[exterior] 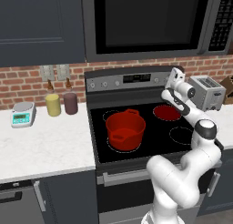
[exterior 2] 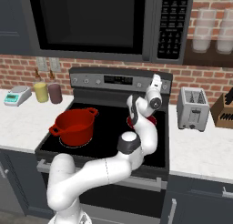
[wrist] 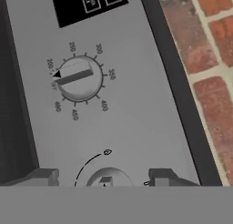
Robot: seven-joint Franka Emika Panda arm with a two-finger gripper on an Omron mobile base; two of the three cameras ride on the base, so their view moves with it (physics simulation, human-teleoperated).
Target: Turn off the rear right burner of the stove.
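The stove (exterior: 154, 137) (exterior 2: 109, 122) is a black glass-top range with a steel back panel. Its rear right burner (exterior: 167, 112) glows red; in the right base view my arm covers most of it. My gripper (exterior: 173, 74) (exterior 2: 157, 78) is up against the right end of the back panel. In the hand view my gripper (wrist: 102, 176) stands open. Its fingertips (wrist: 43, 175) straddle a small round knob (wrist: 108, 178), with a gap on each side. A larger oven dial (wrist: 79, 77) with temperature numbers sits beyond it, below the dark display (wrist: 86, 4).
A red pot (exterior: 125, 127) (exterior 2: 73, 125) stands on the front left ring. A toaster (exterior: 207, 92) (exterior 2: 193, 108) is on the counter right of the stove, with a knife block (exterior 2: 225, 110) beyond. A microwave (exterior: 145, 18) hangs overhead. Two jars (exterior: 61, 104) and a scale (exterior: 22, 114) stand at the left.
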